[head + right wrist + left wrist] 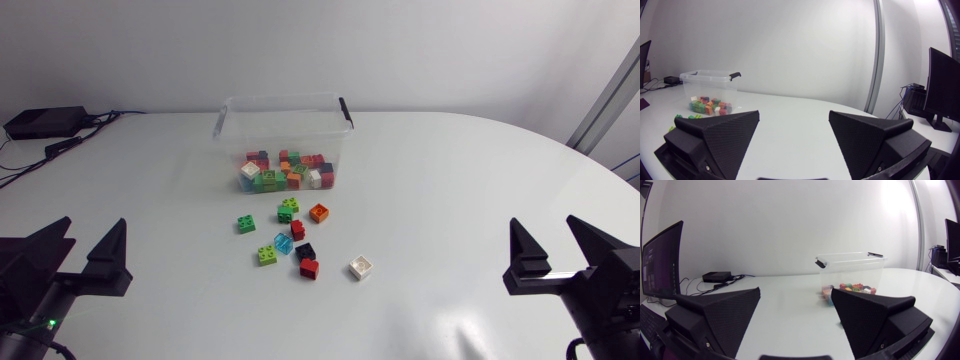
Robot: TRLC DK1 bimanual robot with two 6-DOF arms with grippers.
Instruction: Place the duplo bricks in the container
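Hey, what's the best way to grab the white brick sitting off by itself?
Come straight down and close on two opposite side walls of the white brick. It sits flat, clear of the red brick beside it, so its sides look free. The right gripper looks nearer.

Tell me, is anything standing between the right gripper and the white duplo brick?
Nothing visible does. Only bare table lies between the right gripper and the white duplo brick; the gripper is open.
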